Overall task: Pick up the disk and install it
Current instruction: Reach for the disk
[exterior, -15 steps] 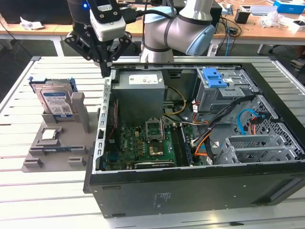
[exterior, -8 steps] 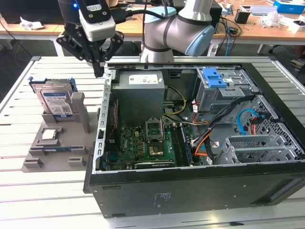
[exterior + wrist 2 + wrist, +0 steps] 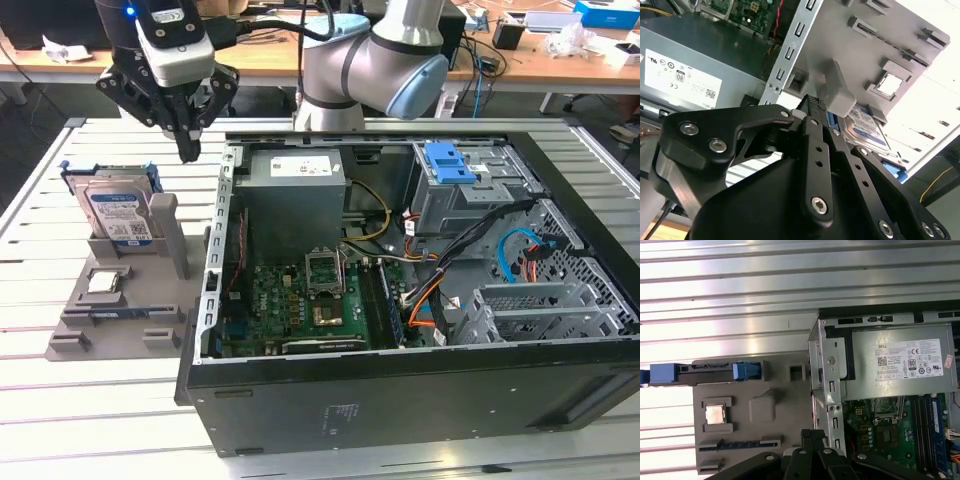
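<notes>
- The gripper (image 3: 188, 150) hangs with its black fingers pressed together and nothing between them. It sits above the gap between a grey holder (image 3: 130, 312) and the open computer case (image 3: 400, 385).
- The disk (image 3: 118, 215) stands upright on its edge in a slot of that holder, below the gripper and towards the exterior view's left, apart from the fingers.
- The disk is flat and silver, with a blue-and-white label on its face and a bright blue plastic carrier around it. In the first wrist view it (image 3: 705, 372) shows edge-on, with the blue ends sticking out.
- A small square CPU chip (image 3: 105, 282) lies flat in the holder just beside the disk.
- Holder and case rest on a table (image 3: 40, 400) of pale ribbed metal slats.
- Behind it are wooden desks (image 3: 560, 60) strewn with cables and boxes.
</notes>
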Robot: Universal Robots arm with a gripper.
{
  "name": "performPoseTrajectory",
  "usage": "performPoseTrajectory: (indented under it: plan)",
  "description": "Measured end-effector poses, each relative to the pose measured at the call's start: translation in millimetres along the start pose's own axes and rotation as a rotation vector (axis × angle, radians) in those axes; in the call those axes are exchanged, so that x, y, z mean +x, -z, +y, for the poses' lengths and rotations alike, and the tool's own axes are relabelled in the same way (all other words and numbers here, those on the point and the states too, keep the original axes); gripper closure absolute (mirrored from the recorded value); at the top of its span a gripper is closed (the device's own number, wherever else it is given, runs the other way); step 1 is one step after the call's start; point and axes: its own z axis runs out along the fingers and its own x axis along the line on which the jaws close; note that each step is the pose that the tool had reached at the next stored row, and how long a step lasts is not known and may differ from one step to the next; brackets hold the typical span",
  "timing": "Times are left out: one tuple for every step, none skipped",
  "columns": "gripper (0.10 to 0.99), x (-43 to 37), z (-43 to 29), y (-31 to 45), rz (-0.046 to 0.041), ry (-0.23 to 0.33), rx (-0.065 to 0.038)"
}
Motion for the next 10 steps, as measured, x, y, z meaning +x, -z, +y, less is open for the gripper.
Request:
performPoseTrajectory:
  plan:
    - [0.980,1.7,-0.1,0.1,0.0000,0.000,0.000]
    - [0.980,3.4,-0.2,0.1,0.0000,0.000,0.000]
    - [0.980,5.1,-0.4,0.2,0.0000,0.000,0.000]
    - [0.980,6.5,-0.5,0.2,0.0000,0.000,0.000]
    - [0.980,8.3,-0.6,0.2,0.0000,0.000,0.000]
    - [0.980,10.2,-0.7,0.3,0.0000,0.000,0.000]
    - [0.980,11.7,-0.8,0.3,0.0000,0.000,0.000]
    - [0.980,13.3,-1.0,0.4,0.0000,0.000,0.000]
    - [0.980,14.9,-1.1,0.4,0.0000,0.000,0.000]
    - [0.980,16.5,-1.2,0.5,0.0001,0.000,0.000]
